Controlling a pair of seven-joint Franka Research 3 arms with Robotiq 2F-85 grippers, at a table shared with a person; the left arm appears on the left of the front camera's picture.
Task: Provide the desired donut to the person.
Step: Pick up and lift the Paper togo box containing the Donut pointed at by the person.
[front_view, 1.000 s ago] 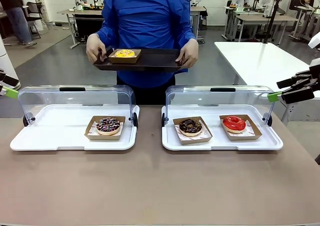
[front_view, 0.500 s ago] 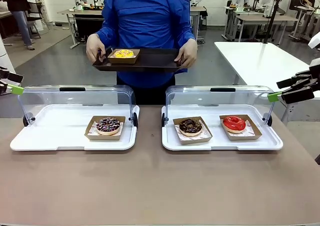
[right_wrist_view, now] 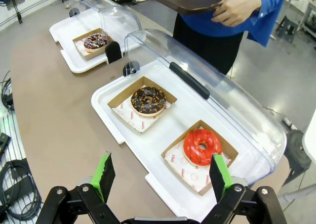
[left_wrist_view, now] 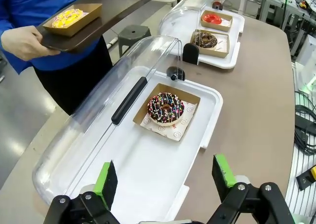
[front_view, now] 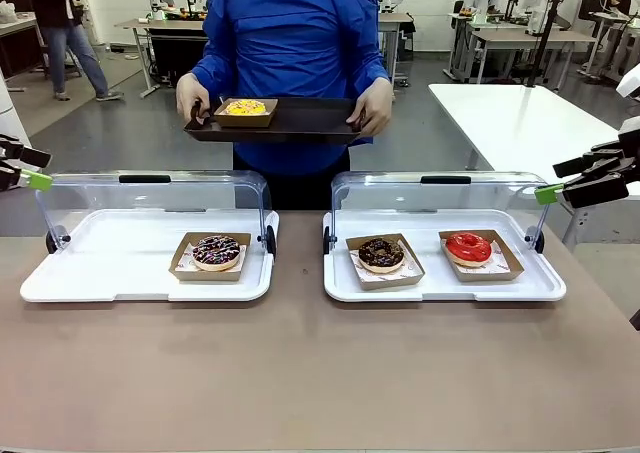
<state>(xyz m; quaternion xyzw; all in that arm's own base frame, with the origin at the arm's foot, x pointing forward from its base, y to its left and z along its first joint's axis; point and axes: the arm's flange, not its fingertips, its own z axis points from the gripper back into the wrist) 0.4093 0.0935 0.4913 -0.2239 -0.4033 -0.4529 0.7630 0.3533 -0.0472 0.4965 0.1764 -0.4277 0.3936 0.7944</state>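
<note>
Hovering spread wide, the left end effector (left_wrist_view: 164, 174) has a sprinkled chocolate-iced donut (left_wrist_view: 166, 108) at its 12 o'clock, the right end effector (right_wrist_view: 162, 173), equally wide, a red-glazed donut (right_wrist_view: 202, 147) at 2 o'clock, while the blue-sleeved person (front_view: 290, 33) holds a yellow-iced donut (front_view: 246, 107) on a dark tray (front_view: 310, 118).

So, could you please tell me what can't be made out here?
Front view: the box wall hides the lower part of the yellow donut.
Right wrist view: the top edge cuts off the tray.
Left wrist view: print on the liner under the sprinkled donut is too small.
</note>
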